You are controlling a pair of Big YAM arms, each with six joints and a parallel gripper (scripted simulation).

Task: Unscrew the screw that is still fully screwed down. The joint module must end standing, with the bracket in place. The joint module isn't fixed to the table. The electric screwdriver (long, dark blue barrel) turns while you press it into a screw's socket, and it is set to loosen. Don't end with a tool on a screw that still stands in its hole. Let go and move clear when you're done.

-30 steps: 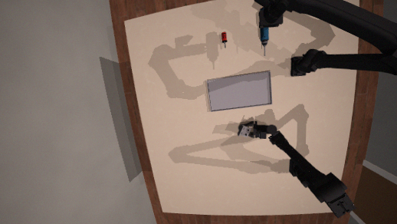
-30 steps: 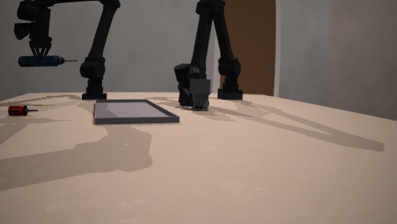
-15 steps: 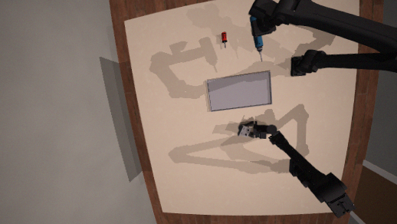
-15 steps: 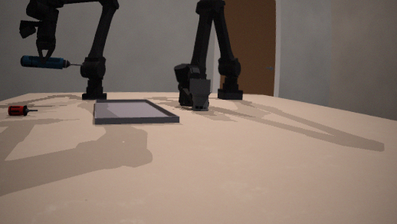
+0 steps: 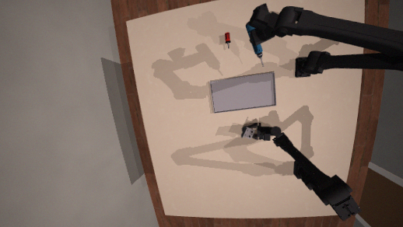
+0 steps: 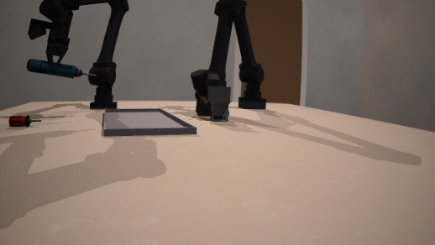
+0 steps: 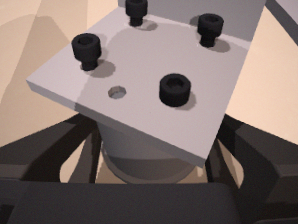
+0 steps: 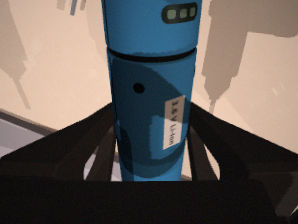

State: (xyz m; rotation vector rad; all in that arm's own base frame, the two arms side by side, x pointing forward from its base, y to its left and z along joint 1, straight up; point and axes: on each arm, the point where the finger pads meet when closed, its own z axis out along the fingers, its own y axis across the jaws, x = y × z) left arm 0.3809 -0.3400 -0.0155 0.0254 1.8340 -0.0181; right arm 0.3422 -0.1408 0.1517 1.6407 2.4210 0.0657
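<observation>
"Near the top edge of the overhead frame, what has your right gripper (image 5: pixel 254 40) (image 6: pixel 55 64) (image 8: pixel 151 111) got?"

"The electric screwdriver (image 5: pixel 257 48) (image 6: pixel 63 70) (image 8: pixel 135 70); I see its fingers pinching the blue barrel. It's well off the table, tilted, its bit nowhere near a screw."

"And the joint module (image 6: pixel 220 117) (image 7: pixel 137 145)?"

"Below the tray (image 5: pixel 212 97) (image 6: pixel 149 132) (image 7: pixel 284 21) in that overhead frame, standing under its bracket (image 5: pixel 248 133) (image 6: pixel 219 97) (image 7: pixel 150 65). My left gripper (image 5: pixel 250 130) (image 6: pixel 213 110) (image 7: pixel 151 112) has a finger on either side and, I judge, is clamped on the body."

"Which screw?"

"In the left wrist frame, right of centre: the seated screw (image 7: pixel 175 90), its head down on the plate. The raised screw at left (image 7: pixel 86 49) and two at the top stand proud, so picking by habit would put me on the wrong one."

"What else worries you?"

"The module isn't fixed. If I slacken the left fingers, the turning bit could spin it; if I press off-axis, it could tip. The barrel may roll in my pinch, leaving the bit slanted and slipping from the socket. A careless approach could also knock the raised heads."

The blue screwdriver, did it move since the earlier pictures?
Yes. In the top view, the blue screwdriver now has its tip closer to the tray.
</observation>
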